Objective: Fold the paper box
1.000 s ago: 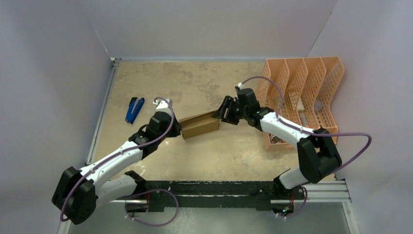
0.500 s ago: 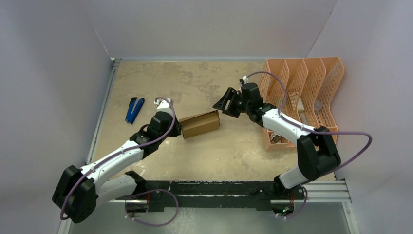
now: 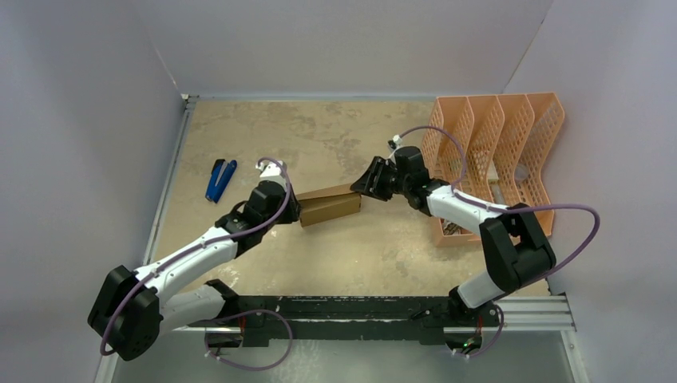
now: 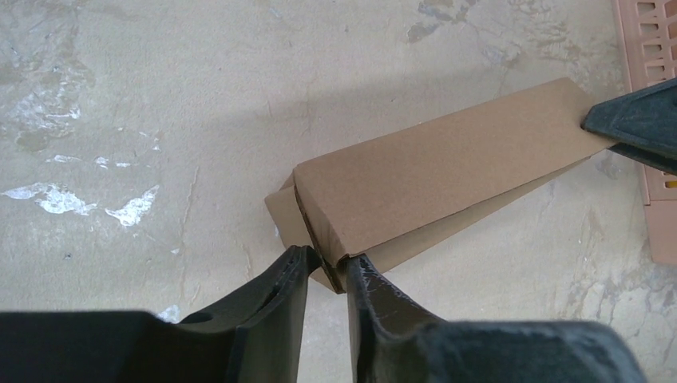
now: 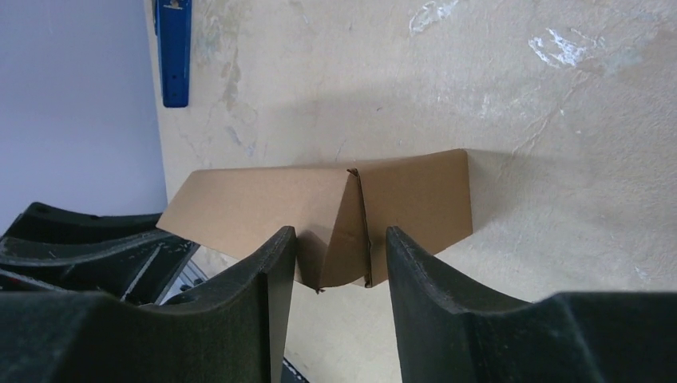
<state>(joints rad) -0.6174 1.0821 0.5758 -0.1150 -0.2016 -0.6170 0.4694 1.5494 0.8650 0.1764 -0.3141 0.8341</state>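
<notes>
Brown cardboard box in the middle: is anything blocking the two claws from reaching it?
Nothing visible does. The left claw is at one end of the brown cardboard box and the right claw straddles the other end. The blue tool and the peach perforated plastic organizer lie off to the sides.

No legible text — none anywhere

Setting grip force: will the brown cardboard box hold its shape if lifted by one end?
Probably light: the brown cardboard box is thin, hollow sheet. Likely to flex or unfold: in the right wrist view its end flap stands loose, not tucked in. Flat-sided, so a push should slide it, not roll it.
</notes>
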